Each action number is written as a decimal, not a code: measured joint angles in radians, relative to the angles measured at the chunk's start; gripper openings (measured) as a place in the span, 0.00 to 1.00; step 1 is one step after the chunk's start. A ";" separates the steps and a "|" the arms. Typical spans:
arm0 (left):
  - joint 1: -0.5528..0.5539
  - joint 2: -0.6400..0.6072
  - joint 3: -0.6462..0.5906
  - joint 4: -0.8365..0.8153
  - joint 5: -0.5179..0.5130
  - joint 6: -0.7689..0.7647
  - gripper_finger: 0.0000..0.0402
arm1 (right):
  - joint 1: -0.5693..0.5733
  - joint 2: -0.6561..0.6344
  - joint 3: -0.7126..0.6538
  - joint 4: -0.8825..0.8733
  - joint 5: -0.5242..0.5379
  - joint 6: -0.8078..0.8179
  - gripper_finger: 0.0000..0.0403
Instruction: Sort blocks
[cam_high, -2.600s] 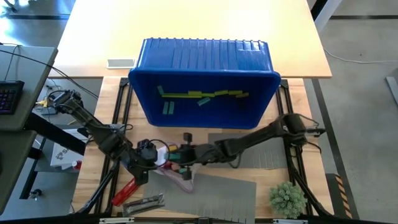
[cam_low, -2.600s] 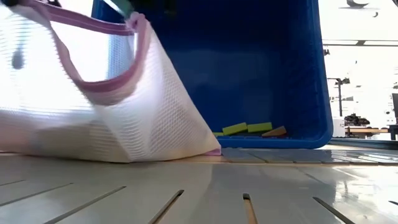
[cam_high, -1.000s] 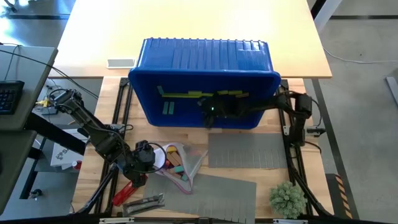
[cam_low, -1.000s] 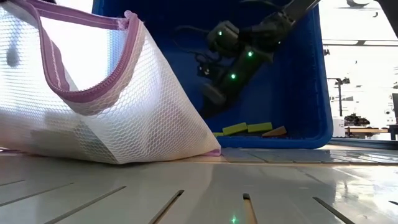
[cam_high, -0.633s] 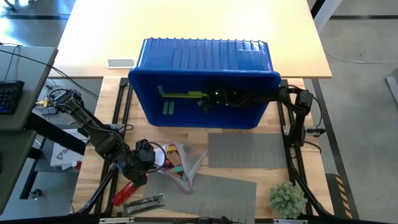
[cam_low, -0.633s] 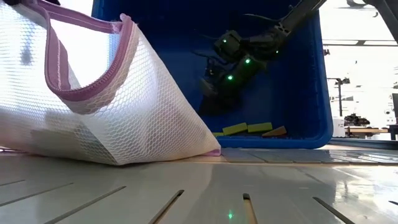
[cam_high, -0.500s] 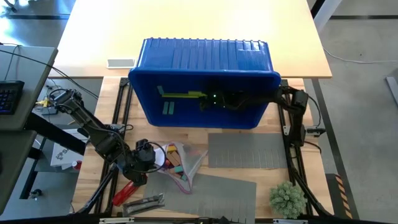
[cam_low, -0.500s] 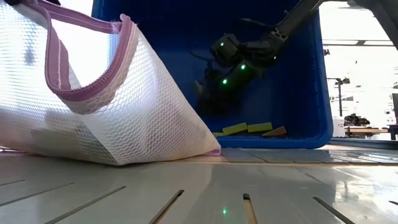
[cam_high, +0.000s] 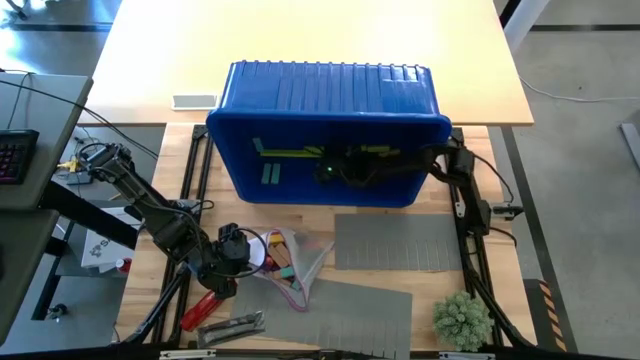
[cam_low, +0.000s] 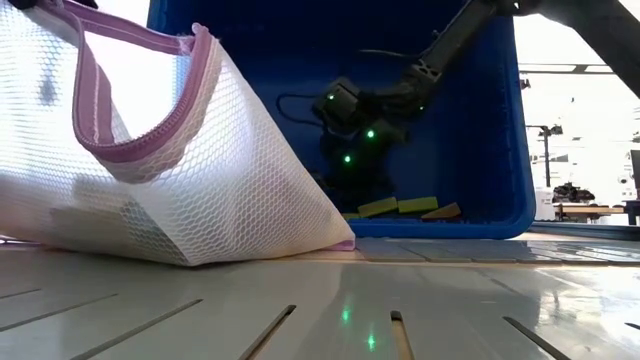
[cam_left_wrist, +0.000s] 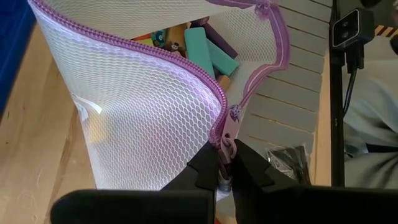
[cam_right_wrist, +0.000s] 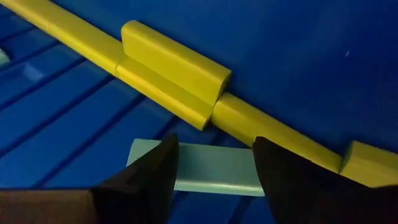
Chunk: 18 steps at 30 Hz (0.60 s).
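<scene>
A blue bin (cam_high: 330, 90) stands tipped, its opening toward the table's near edge. Inside lie a row of yellow-green blocks (cam_right_wrist: 168, 68) and some teal blocks (cam_high: 270, 174). My right gripper (cam_right_wrist: 211, 146) reaches into the bin from the right and is open. Its fingertips stand over a flat-lying teal block (cam_right_wrist: 208, 168); whether they touch it, I cannot tell. Near the front left, my left gripper (cam_left_wrist: 225, 163) is shut on a white mesh bag (cam_left_wrist: 143, 99) with a purple zipper. The bag holds teal, purple and tan blocks (cam_left_wrist: 208, 53), and its bottom (cam_low: 200, 250) rests on the table. My left gripper pinches the purple zipper edge (cam_left_wrist: 225, 140) of the bag's mouth, at the zipper's end, between its two fingers. The fingers slant down from the table's left side. That edge is held up and the mouth gapes, while the rest of the bag lies on the table.
The bin's walls close in around my right gripper (cam_high: 330, 168). Two grey mats (cam_high: 395, 243) (cam_high: 350, 310) lie near the front. A red tool (cam_high: 200, 305) and a plastic-wrapped packet (cam_high: 232, 328) sit front left, and a green tuft (cam_high: 462, 318) sits front right.
My right gripper has gone from near the bag into the bin and down to the blocks on its floor, rolling its wrist, and has stayed open. The bag has kept still.
</scene>
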 joint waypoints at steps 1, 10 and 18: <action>0.000 0.000 0.000 0.000 0.000 0.000 0.00 | 0.000 0.004 0.010 -0.028 -0.007 0.019 0.49; 0.000 0.000 0.000 0.000 0.013 -0.002 0.00 | 0.052 -0.049 0.098 -0.303 -0.144 -0.027 0.49; 0.000 0.000 0.000 0.000 0.008 -0.001 0.00 | 0.108 -0.178 0.163 -0.445 -0.368 -0.349 0.49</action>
